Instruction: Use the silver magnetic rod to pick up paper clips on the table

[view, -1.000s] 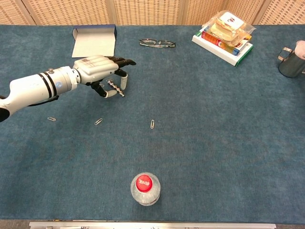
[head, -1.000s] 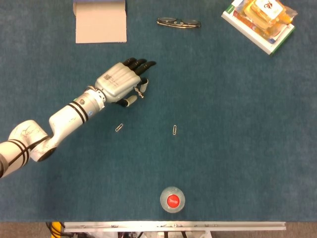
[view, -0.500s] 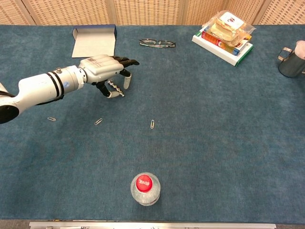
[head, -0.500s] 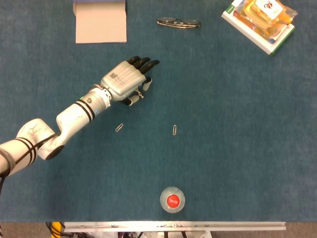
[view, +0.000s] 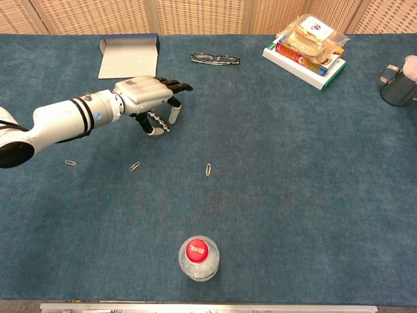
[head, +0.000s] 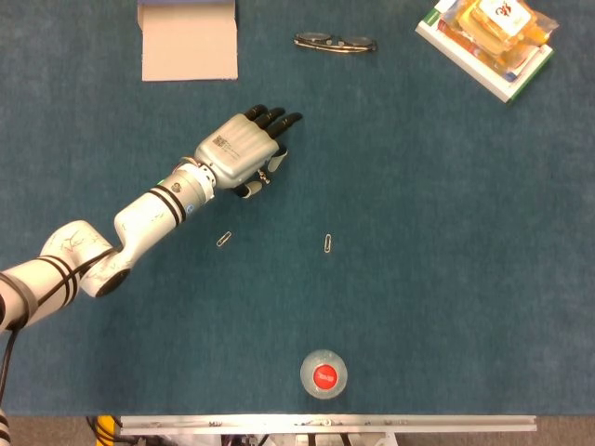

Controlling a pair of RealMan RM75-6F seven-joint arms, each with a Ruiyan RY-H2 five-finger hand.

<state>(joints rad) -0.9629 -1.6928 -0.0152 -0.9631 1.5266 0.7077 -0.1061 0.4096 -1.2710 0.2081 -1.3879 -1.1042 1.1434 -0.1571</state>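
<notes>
My left hand [head: 244, 151] [view: 148, 94] hovers over the blue cloth left of centre, its upper fingers stretched out toward the right. Under the palm lies the silver magnetic rod [view: 158, 121] [head: 264, 174], which has paper clips clinging along it. Loose paper clips lie on the cloth: one [head: 224, 239] [view: 135, 166] below the hand, one [head: 328, 243] [view: 208, 169] further right, and one [view: 70, 162] at the far left, seen only in the chest view. My right hand is in neither view.
A water bottle with a red cap [head: 323, 374] [view: 199, 257] stands near the front edge. An open blue box [head: 188, 39] [view: 128, 57], glasses [head: 336, 43] [view: 215, 59] and a stack of books [head: 486, 42] [view: 305, 53] line the back. A metal cup [view: 396, 85] stands far right.
My left hand has drifted a little to the right and away from me, not holding the rod. The loose clips on the cloth have not moved.
</notes>
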